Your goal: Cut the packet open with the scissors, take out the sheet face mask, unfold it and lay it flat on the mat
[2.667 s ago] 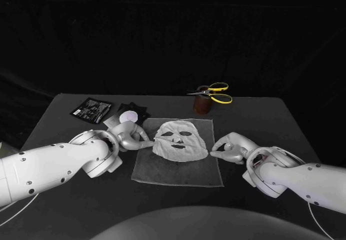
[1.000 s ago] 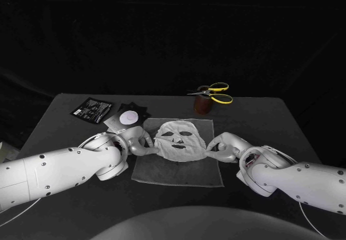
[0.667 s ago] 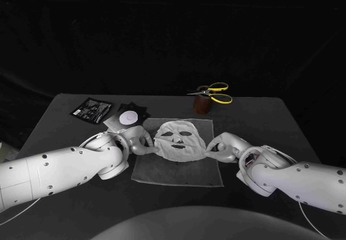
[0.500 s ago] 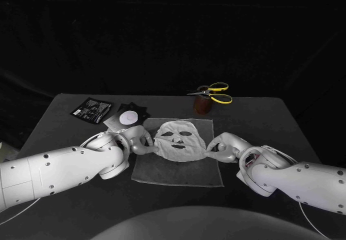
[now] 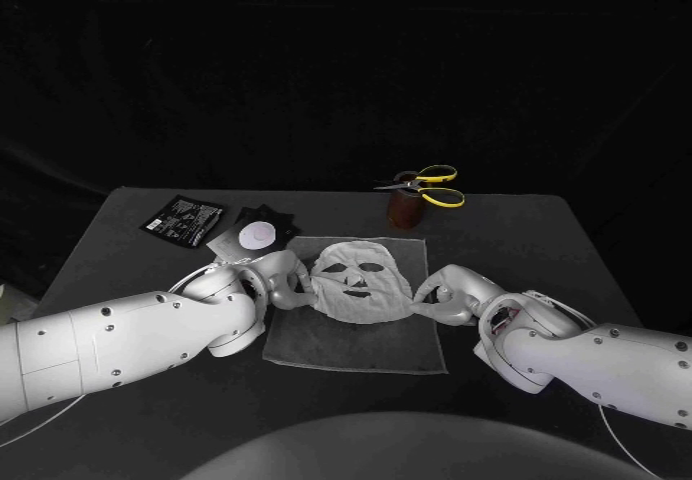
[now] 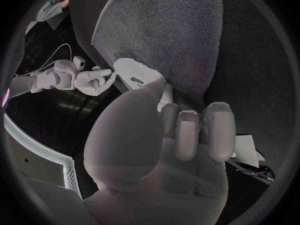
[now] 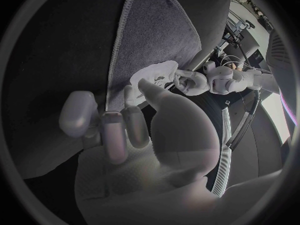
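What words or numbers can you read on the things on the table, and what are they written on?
No text here can be read.
The black packet: pale print on its face, too small to read.
The pale round patch beside that packet: no letters can be made out.
The scissors, sheet mask and mat: no writing shows on them.

Dim room, black backdrop [image 5: 346, 90] swallowing the head view toward twelve o'clock, soft overhead light paling the sheet face mask [image 5: 361, 282], my left hand [image 6: 162, 150] blurred near its lens, mat [image 6: 169, 30] edges bowing
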